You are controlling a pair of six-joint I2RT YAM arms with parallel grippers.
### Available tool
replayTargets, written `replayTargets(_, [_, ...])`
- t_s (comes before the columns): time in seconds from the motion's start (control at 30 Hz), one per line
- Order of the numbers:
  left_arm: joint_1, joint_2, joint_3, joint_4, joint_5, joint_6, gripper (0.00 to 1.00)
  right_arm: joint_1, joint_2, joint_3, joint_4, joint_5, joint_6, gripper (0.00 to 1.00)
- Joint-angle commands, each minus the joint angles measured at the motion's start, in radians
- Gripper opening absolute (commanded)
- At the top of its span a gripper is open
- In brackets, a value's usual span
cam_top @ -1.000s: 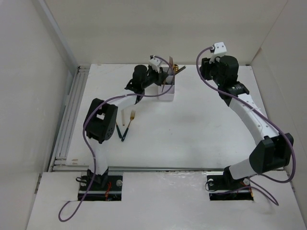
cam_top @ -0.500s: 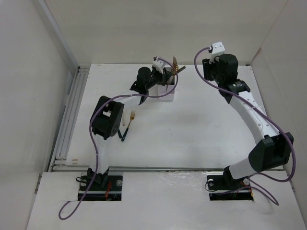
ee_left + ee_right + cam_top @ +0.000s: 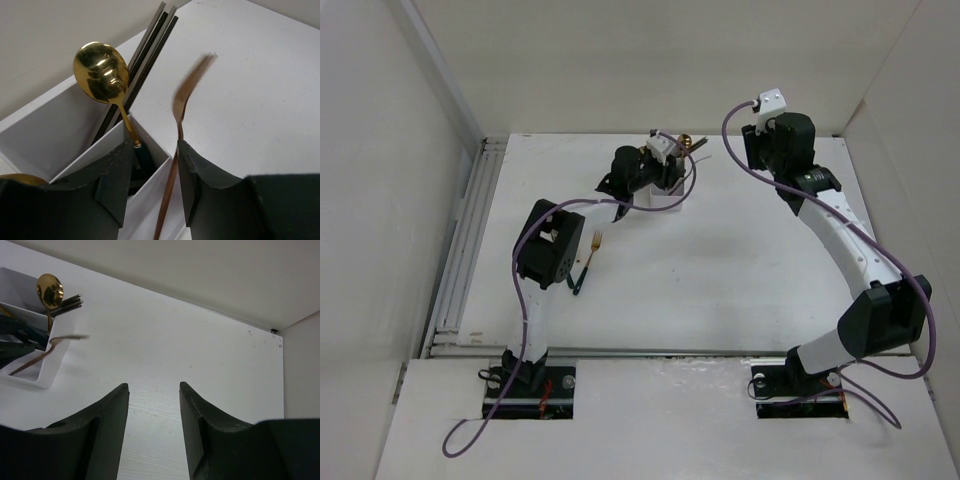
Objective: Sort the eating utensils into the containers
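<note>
Left pincer (image 3: pixel 154 150) lets the fork (image 3: pixel 187 95) go over the box (image 3: pixel 55 130).
Clenched a second ago, your left pincer now stands parted; the fork blurs loose between its jaws, tines toward 1 o'clock, handle down in the box, likely delivered. A second fork (image 3: pixel 588 262) lies on the table (image 3: pixel 740 260) at 7 o'clock from the box. Right pincer (image 3: pixel 154 390) parted, empty.

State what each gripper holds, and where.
Nothing gripped. The fork stands loose, handle between parted jaws of the left gripper; the right gripper is empty.
</note>
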Motion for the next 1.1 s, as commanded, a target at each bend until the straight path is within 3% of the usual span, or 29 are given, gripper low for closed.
replayTargets(0.0, [-0.013, -0.020, 0.002, 0.009, 0.032, 0.031, 0.38, -0.002, -0.034, 0.021, 0.010, 0.025, -0.022, 0.50])
replayTargets(0.07, [-0.014, -0.029, 0.002, 0.009, 0.032, 0.031, 0.47, -0.002, -0.043, 0.012, 0.010, 0.025, -0.022, 0.50])
replayTargets(0.2, [-0.014, -0.083, -0.009, 0.009, 0.032, 0.031, 0.54, -0.002, -0.052, -0.008, 0.019, 0.007, -0.022, 0.50])
replayTargets(0.43, [-0.014, -0.195, 0.002, -0.033, -0.028, 0.000, 0.55, -0.002, -0.070, -0.017, 0.040, -0.078, -0.002, 0.50])
replayTargets(0.53, [-0.004, -0.307, -0.042, -0.072, -0.175, -0.052, 0.55, -0.002, -0.071, -0.026, 0.051, -0.111, 0.021, 0.53])
replayTargets(0.57, [-0.004, -0.342, -0.087, -0.093, -0.286, -0.052, 0.55, -0.002, -0.071, -0.026, 0.051, -0.111, 0.021, 0.53])
replayTargets(0.73, [0.077, -0.522, -0.145, -0.447, -0.545, -0.077, 0.53, 0.061, -0.061, -0.044, 0.051, -0.101, 0.021, 0.57])
replayTargets(0.8, [0.110, -0.531, -0.170, -0.660, -0.615, -0.090, 0.63, 0.075, -0.049, -0.044, 0.060, -0.101, 0.021, 0.60])
replayTargets(0.9, [0.192, -0.531, -0.202, -0.835, -0.616, -0.145, 0.68, 0.085, -0.026, -0.044, 0.071, -0.101, 0.021, 0.60])
replayTargets(1.07, [0.227, -0.493, -0.254, -0.932, -0.594, -0.161, 0.68, 0.104, -0.008, -0.055, 0.071, -0.119, 0.021, 0.61])
